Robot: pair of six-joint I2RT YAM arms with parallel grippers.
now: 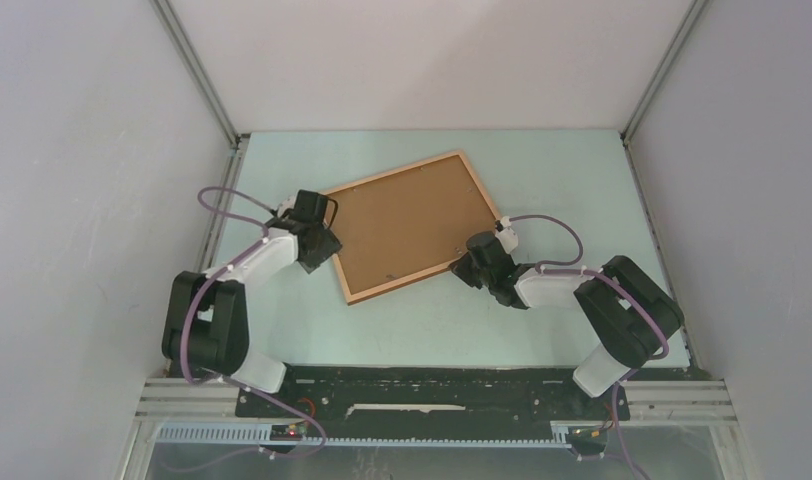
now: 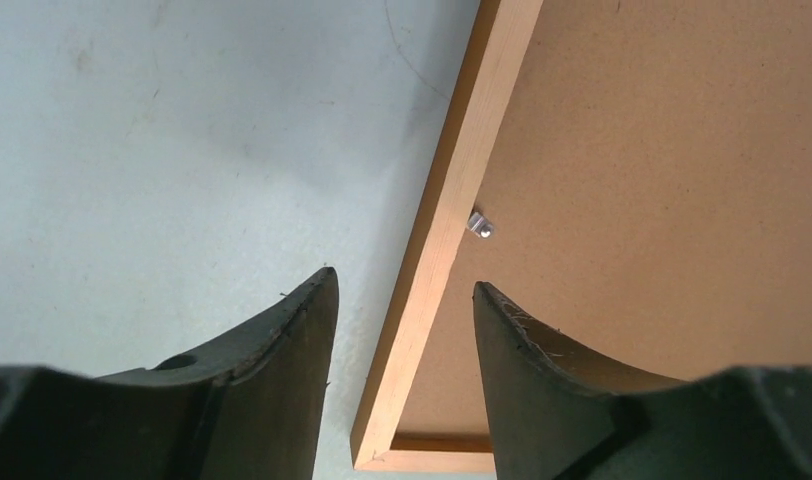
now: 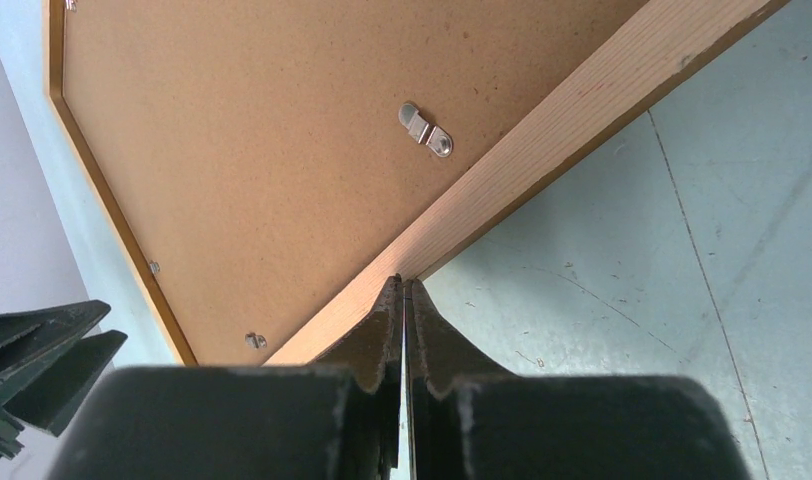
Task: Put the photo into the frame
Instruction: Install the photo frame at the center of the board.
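Photo: not visible in any view; can't tell whether it sits under the board. Frame (image 1: 393,173) lies back-up on the tabletop (image 1: 542,170), mid-field, turned askew so one corner points toward the arms. It is a thin rectangle of light orange-brown wood with visible grain and flat rails. The board (image 1: 412,225) fills it: brown hardboard, matte, finely speckled, set slightly below the rail tops.

A small metal turn clip (image 3: 427,130) sits on the board near the near-right rail, shiny and oblong. More tiny clips along the other rails are too small to make out. The front face of the frame is hidden against the tabletop.

Left gripper (image 2: 403,278): released, jaws apart, straddling the frame's left rail near a corner. One finger is over the tabletop and the other over the board, with a gap on both sides of the rail. Contact below can't be told. Its fingers are black, curved and scuffed, their bases cut off by the picture edge.

Right gripper (image 3: 404,282): clenched, the fingers pressed together with nothing between them. The tips are at the outer edge of the near-right rail and look to be touching it.

A dark shape (image 3: 37,365) at the left edge of the right wrist view is cut off and unclear.

The tabletop is pale green, smooth, with faint scratches and specks.
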